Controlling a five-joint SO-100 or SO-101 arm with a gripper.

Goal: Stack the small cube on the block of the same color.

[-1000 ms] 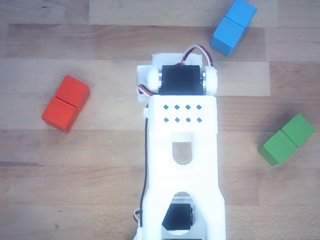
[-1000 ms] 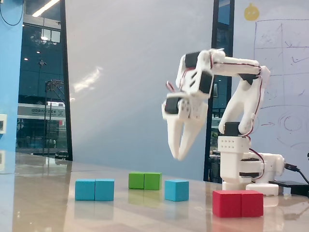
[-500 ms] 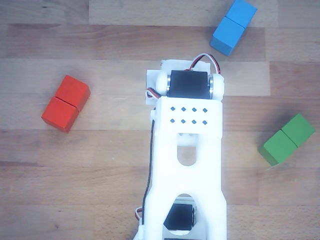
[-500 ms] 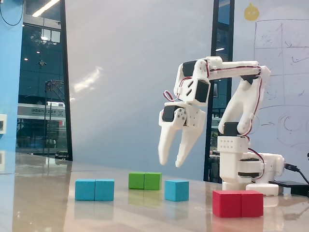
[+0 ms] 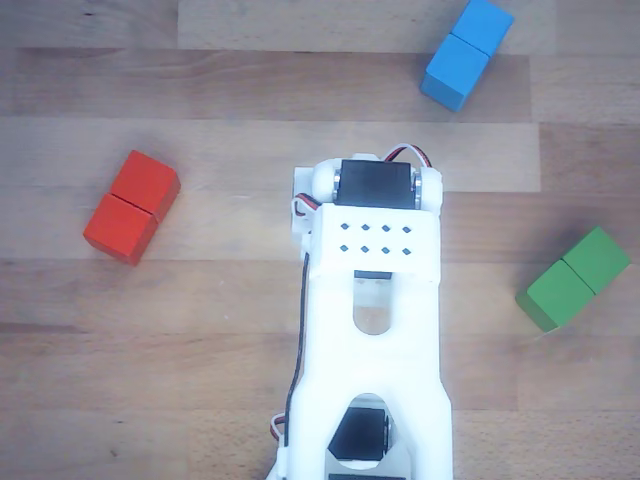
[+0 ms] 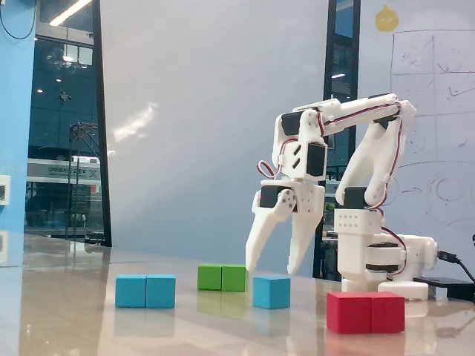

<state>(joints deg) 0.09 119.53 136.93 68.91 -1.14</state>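
White two-finger gripper [image 6: 272, 267] hangs with its jaws spread wide, tips just above the small light-blue cube [image 6: 271, 291] and holding nothing. In the fixed view that cube sits mid-surface on the wooden table [image 6: 67, 319], between the light-blue oblong block [image 6: 145, 291] to its left and the red oblong block [image 6: 366, 311] nearer the front edge; a green oblong block [image 6: 223, 277] lies behind.
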